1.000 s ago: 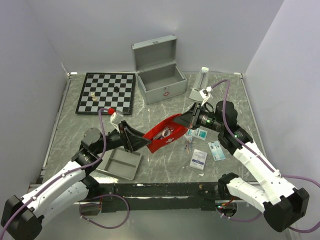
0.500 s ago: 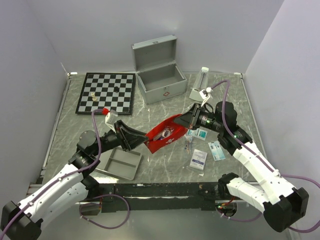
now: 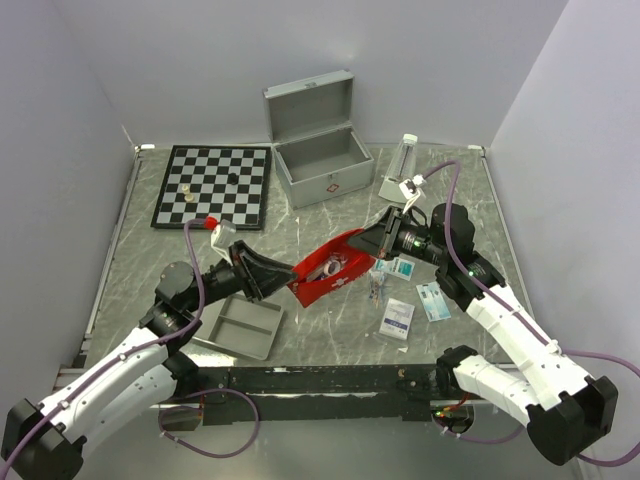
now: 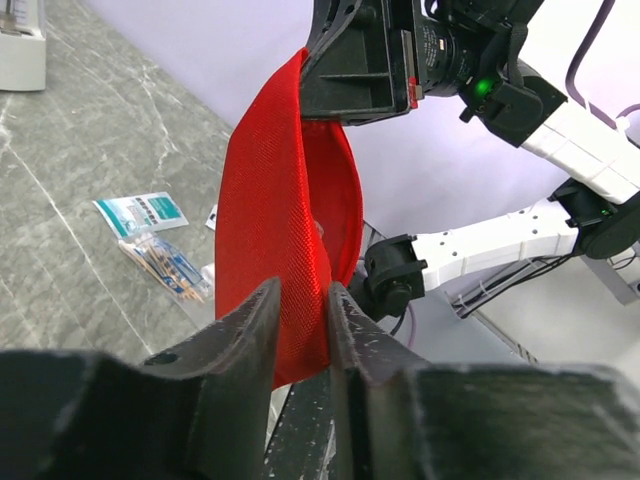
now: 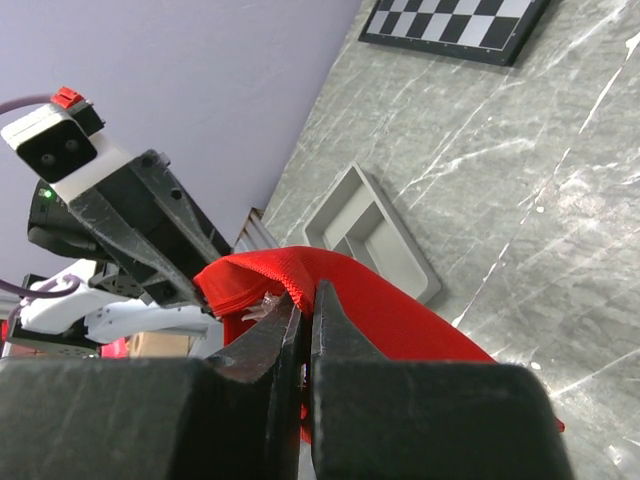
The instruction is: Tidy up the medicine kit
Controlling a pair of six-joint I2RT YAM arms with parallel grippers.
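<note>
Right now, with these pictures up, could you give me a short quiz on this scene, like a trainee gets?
1. True or false: the silver medicine kit has its lid shut.
2. The left gripper is closing on what the right gripper grips: what is it? A chessboard; B red pouch; C medicine packet.
3. Which arm's base is nearer the grey two-compartment tray?
Key: 1 false; 2 B; 3 the left.

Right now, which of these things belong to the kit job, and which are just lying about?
Job: open medicine kit; red pouch, gripped by right tool, left tool still closing on it; loose packets, probably.
Lying about: chessboard; grey tray, likely.
</note>
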